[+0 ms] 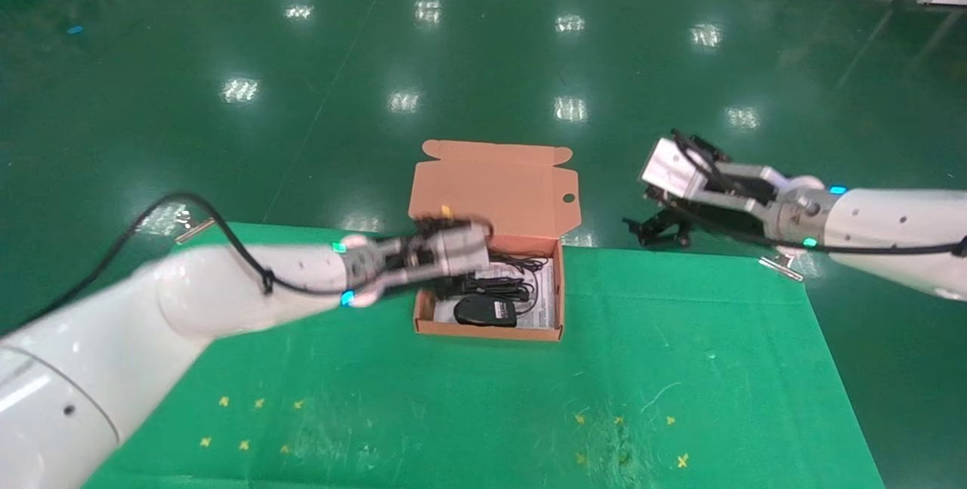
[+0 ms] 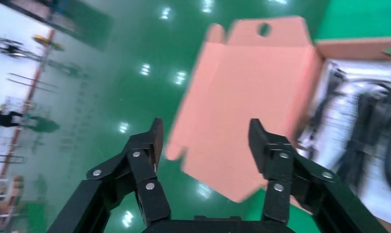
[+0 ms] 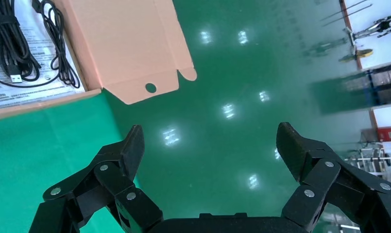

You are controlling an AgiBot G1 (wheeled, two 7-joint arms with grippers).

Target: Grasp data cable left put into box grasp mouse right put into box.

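The box [image 1: 498, 323] is shallow orange-brown cardboard, matte and creased, with its tabbed flap lid standing open at the far side and a round hole punched near one corner of that flap. A white printed sheet [image 1: 548, 300] lines its floor. On the sheet lies the mouse [image 1: 484, 311], a smooth black oval, at the near wall of the box, with its thin cord in loose loops behind it. The data cable [image 3: 8, 41] is a thicker black bundle lying in the box too, its silver plug showing in the right wrist view.

The left gripper [image 2: 205, 145] reaches in level from the box's left side and hangs over the box's far left corner, right above the cable, its black jointed fingers [image 2: 149, 145] spread apart and empty. The right gripper [image 3: 210, 145] is held well off to the right of the box, beyond the far edge of the green cloth-covered table [image 1: 680, 368], over the glossy green floor [image 1: 483, 58], fingers wide apart, holding nothing.
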